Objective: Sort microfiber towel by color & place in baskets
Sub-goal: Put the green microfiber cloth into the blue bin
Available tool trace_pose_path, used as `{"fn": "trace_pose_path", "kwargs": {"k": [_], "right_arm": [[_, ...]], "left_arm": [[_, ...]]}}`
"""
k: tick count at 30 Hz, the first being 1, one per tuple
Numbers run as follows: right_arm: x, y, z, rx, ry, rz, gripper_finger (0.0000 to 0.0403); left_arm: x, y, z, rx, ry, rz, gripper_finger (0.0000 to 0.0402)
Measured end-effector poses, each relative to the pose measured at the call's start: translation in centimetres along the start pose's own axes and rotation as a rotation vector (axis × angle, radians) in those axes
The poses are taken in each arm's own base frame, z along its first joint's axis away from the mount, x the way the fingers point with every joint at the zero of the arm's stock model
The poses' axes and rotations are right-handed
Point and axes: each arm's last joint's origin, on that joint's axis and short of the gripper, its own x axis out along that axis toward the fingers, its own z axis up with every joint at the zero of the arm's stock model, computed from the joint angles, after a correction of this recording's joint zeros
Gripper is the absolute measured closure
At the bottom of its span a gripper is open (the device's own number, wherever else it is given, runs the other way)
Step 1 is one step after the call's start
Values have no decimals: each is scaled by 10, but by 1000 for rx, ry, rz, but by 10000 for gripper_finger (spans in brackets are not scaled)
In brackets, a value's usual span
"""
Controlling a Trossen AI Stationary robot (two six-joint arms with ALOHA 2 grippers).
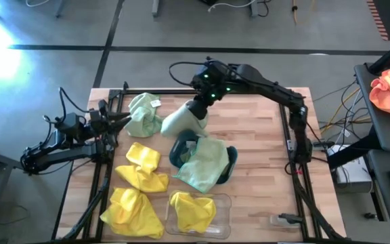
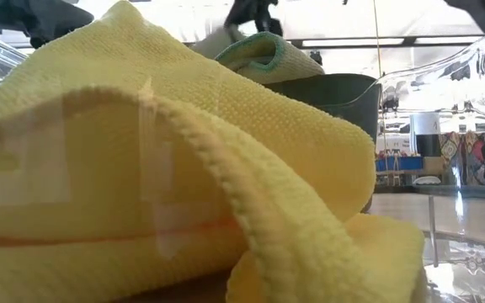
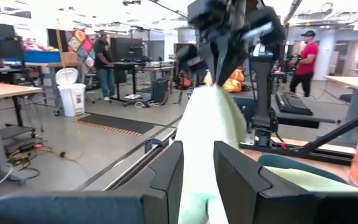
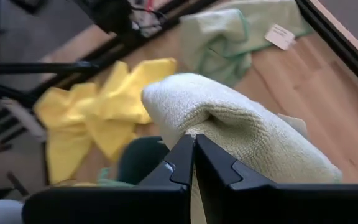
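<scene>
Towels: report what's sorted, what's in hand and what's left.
Done: one yellow towel lies in the clear basket, one green towel drapes over the teal basket. In hand: the right gripper holds a pale green towel above the table. Left: a green towel and two loose yellow towels.

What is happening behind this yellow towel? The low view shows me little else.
Observer: The right end effector is shut on a pale green towel, lifted near the teal basket.
Operator: Is anything in that basket?
Observer: A second green towel drapes across it.
Operator: And the left arm?
Observer: The left end effector sits at the table's left edge, beside a third green towel lying on the wood.
</scene>
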Motion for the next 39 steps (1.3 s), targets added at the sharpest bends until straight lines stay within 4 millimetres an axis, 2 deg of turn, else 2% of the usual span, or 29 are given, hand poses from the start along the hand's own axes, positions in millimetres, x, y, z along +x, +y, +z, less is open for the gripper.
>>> {"fn": "trace_pose_path", "kwargs": {"k": [10, 17, 22, 24, 31, 39], "right_arm": [[-44, 58, -18, 29, -46, 119, 394], [-48, 93, -40, 29, 36, 172, 394], [-38, 109, -58, 21, 139, 146, 394], [-31, 113, -62, 11, 144, 78, 394], [-8, 106, -76, 65, 264, -111, 394], [39, 99, -84, 29, 386, -177, 393]], "left_arm": [[0, -1, -1, 1, 7, -20, 327], [0, -2, -1, -4, 10, -53, 327], [0, -2, -1, -7, 11, -79, 327], [0, -2, -1, -8, 10, -79, 327], [0, -2, -1, -25, 11, -82, 327], [-1, -4, -1, -44, 14, -123, 327]]}}
